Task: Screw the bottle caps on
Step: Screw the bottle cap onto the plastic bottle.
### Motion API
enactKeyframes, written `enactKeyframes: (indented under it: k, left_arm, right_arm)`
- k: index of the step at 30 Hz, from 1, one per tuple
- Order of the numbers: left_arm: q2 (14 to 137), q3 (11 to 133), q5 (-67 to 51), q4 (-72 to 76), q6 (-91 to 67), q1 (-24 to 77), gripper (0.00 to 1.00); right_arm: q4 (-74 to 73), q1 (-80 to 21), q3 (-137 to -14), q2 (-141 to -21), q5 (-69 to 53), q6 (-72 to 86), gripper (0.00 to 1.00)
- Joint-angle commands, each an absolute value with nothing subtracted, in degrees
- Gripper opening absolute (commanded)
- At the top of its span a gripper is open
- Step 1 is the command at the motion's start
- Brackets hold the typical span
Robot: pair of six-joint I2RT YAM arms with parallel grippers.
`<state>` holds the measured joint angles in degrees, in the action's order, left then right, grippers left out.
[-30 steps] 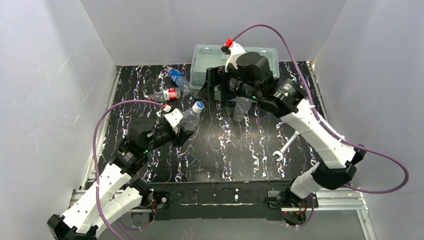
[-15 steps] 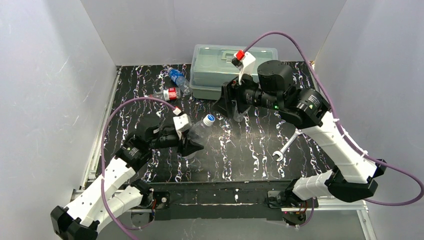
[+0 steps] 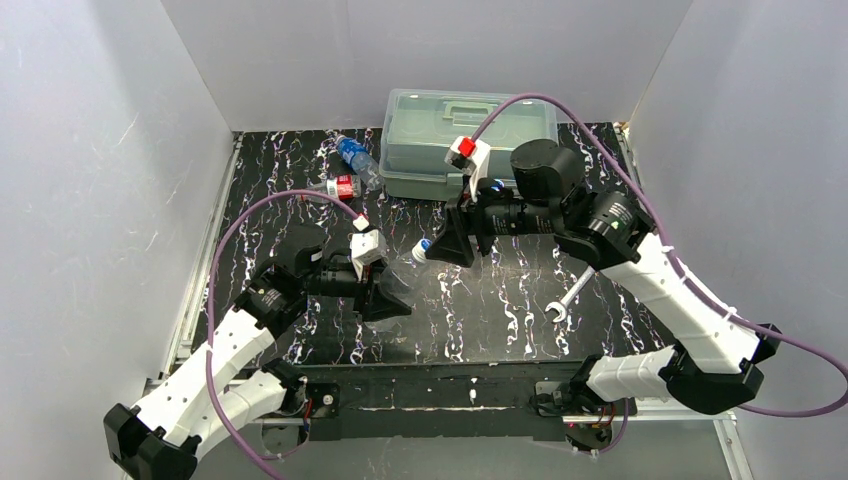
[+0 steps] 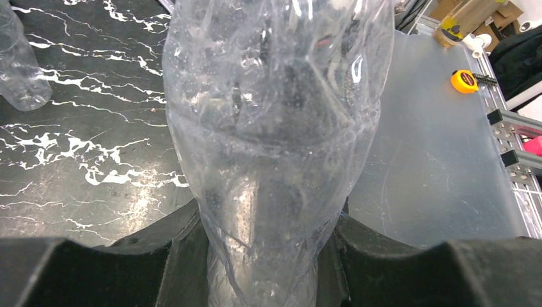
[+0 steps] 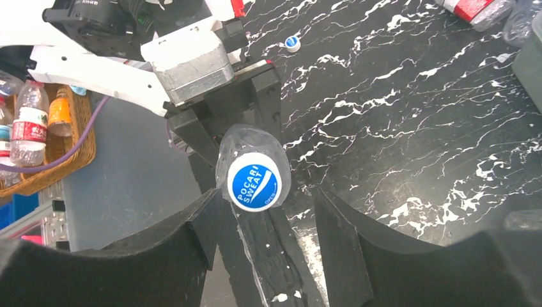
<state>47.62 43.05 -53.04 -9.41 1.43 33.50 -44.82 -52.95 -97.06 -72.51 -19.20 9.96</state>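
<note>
My left gripper (image 3: 383, 292) is shut on the lower body of a plain clear bottle (image 4: 275, 121), crushing it inward between the two fingers (image 4: 160, 262). The bottle (image 3: 395, 275) leans up and to the right. A blue and white cap (image 5: 254, 181) sits on its neck. My right gripper (image 5: 267, 199) faces that cap end-on, open, with the cap just at its fingertips, close to the left finger and clear of the right one. A red-label bottle (image 3: 340, 187) and a blue-label bottle (image 3: 352, 155) lie at the back left.
A translucent lidded box (image 3: 440, 135) stands at the back centre. A silver wrench (image 3: 568, 297) lies at the right. A loose blue and white cap (image 5: 293, 43) rests on the black marbled table (image 3: 500, 310). Another clear bottle (image 4: 19, 70) lies in front of the box.
My left gripper carried the bottle nearer and to the right. My right arm swung down from the box to the bottle's cap, and its jaws have narrowed.
</note>
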Motion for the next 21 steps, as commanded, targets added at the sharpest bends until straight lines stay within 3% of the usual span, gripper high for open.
enactKeyframes:
  k: [1,15,21]
  left_arm:
    - [47.81,45.0,-56.68,-9.12,0.44,33.31,0.0]
    - [47.26,45.0,-56.21,-9.55,0.97,33.31,0.0]
    - [47.29,44.86,-55.56,-9.09,0.96,33.35,0.0]
  right_arm:
    - [-40.27,-52.99,-96.86,-72.88,-23.3,8.38,0.63]
    - [-39.08,-53.0,-96.62,-74.99,-26.8,9.59,0.47]
    - [-39.91,-52.99,-97.23,-75.93,-26.93,10.01,0.27]
